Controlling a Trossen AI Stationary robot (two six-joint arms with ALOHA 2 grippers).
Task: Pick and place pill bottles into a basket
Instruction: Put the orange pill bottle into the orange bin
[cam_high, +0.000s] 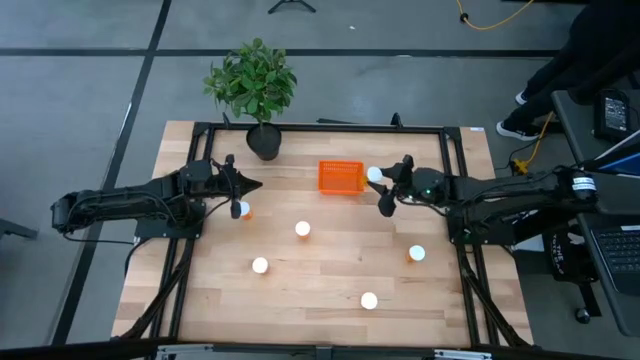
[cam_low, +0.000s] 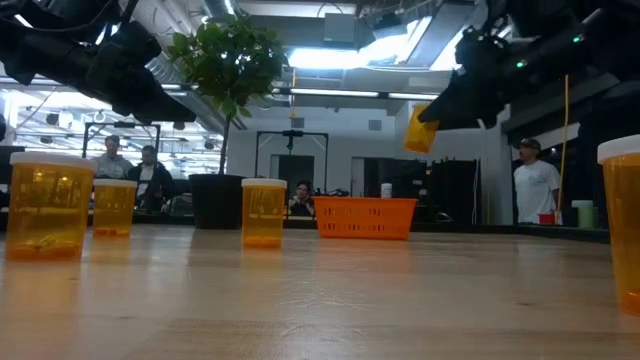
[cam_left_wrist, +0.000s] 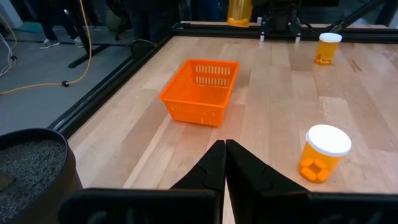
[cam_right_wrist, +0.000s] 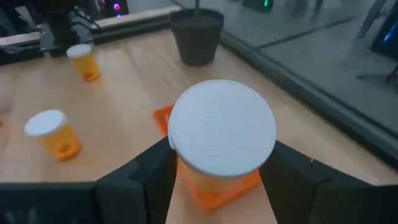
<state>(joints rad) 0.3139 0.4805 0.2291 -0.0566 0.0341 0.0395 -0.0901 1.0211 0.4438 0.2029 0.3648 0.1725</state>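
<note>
The orange basket (cam_high: 340, 177) stands at the table's far middle; it also shows in the left wrist view (cam_left_wrist: 202, 90) and the low view (cam_low: 365, 216). My right gripper (cam_high: 384, 187) is shut on a white-capped pill bottle (cam_right_wrist: 222, 129), in the air just right of the basket. My left gripper (cam_high: 252, 185) is shut and empty, left of the basket, above one standing bottle (cam_high: 240, 209). Several other bottles stand upright on the table: (cam_high: 302, 229), (cam_high: 260, 265), (cam_high: 369, 300), (cam_high: 417, 253). My right gripper pinches the bottle's orange body just under the white cap (cam_right_wrist: 186, 180) between its two fingers (cam_right_wrist: 149, 171), one on each side. The fingers come from the table's right side. The bottle (cam_low: 420, 128) is lifted clear, tilted, over the basket's right edge.
A dark plant pot (cam_high: 264, 140) with a green plant stands at the far edge, left of the basket. A black metal frame (cam_high: 320, 127) runs around the table. People stand and sit in the room beyond the table (cam_low: 537, 190).
</note>
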